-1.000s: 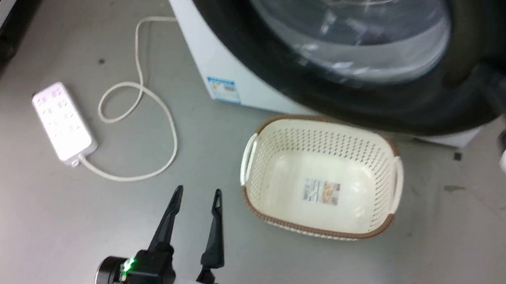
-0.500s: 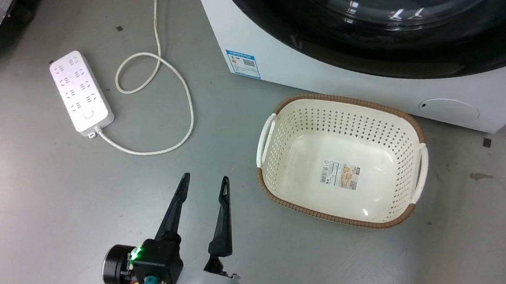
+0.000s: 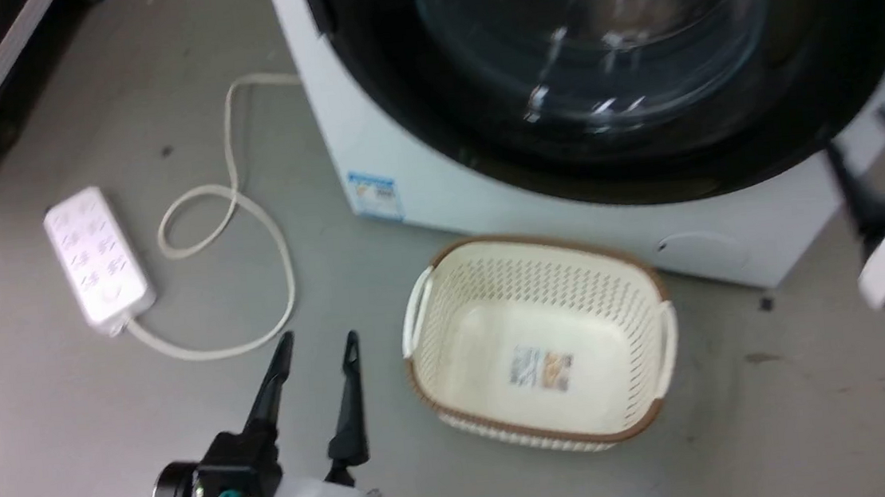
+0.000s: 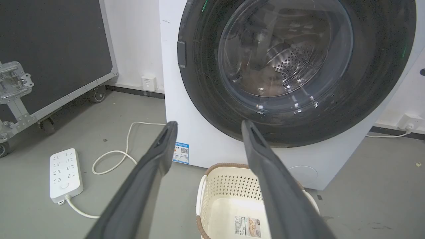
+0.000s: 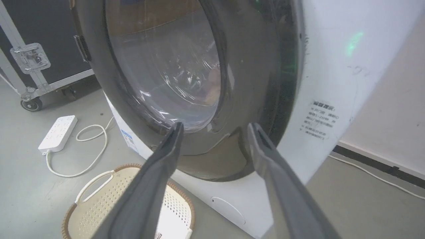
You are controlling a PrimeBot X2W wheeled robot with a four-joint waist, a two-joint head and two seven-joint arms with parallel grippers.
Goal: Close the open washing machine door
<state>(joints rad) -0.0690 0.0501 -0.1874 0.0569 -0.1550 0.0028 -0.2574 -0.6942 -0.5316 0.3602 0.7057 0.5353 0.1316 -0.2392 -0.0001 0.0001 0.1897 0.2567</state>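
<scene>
Count: one washer (image 3: 478, 201), one door (image 4: 206, 99), one basket (image 3: 538, 242), one power strip (image 3: 96, 259) with one cord (image 3: 283, 254), and two end effectors. The door stands at the top of the head view, upright and flat against the washer's front, glass facing outward. Being round, it has no long axis. Latching cannot be confirmed. The right end effector (image 3: 864, 135) sits by the door's lower right rim with its fingers angled up towards it; contact cannot be determined. Its fingers are parted, with nothing held. The left end effector (image 3: 318, 339) hangs over the floor (image 3: 67, 441), well apart from the door and left of the basket. Its fingers are also spread and empty.
</scene>
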